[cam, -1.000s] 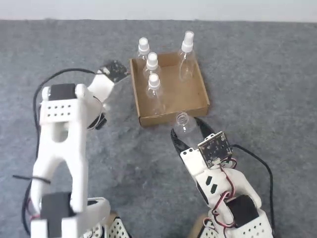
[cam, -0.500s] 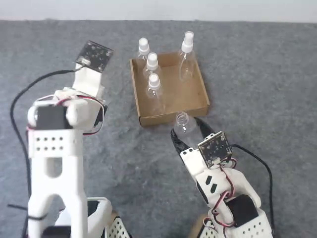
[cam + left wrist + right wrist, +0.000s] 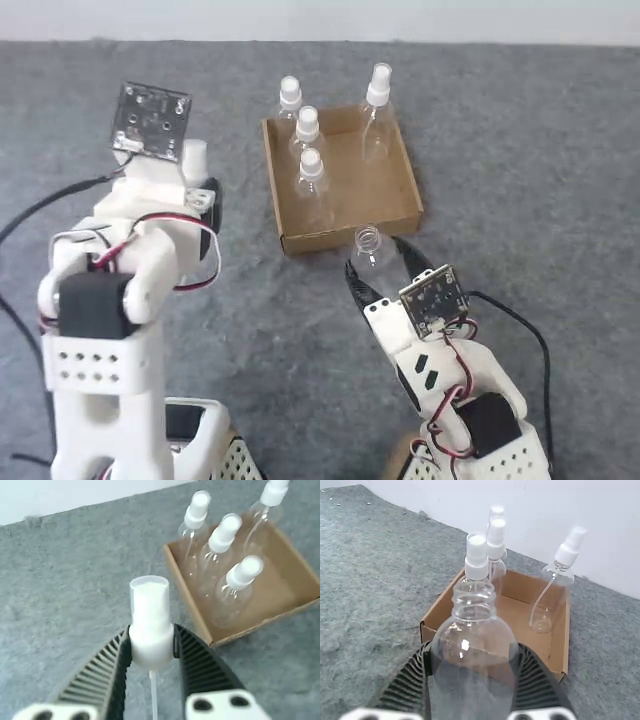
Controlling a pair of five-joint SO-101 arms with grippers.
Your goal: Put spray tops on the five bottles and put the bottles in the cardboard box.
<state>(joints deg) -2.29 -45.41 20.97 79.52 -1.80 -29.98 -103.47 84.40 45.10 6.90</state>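
My left gripper point(image 3: 151, 647) is shut on a white spray top point(image 3: 149, 620), held upright above the carpet left of the cardboard box point(image 3: 402, 165); the spray top point(image 3: 196, 156) peeks out beside the left arm. My right gripper point(image 3: 472, 667) is shut on a clear bottle point(image 3: 472, 650) with no top, its open neck point(image 3: 368, 238) just in front of the box's near wall. Three capped bottles point(image 3: 312, 185) stand in the box point(image 3: 559, 630), and another capped bottle point(image 3: 289, 98) stands at its far left corner.
Grey carpet point(image 3: 520, 150) covers the table, with a white wall along the far edge. Both arm bases point(image 3: 130, 400) take up the near side. Open carpet lies right of the box and between the arms.
The left arm has lifted and drawn back from near the box's left wall, bringing the spray top up with it. The right arm and its bottle have stayed still.
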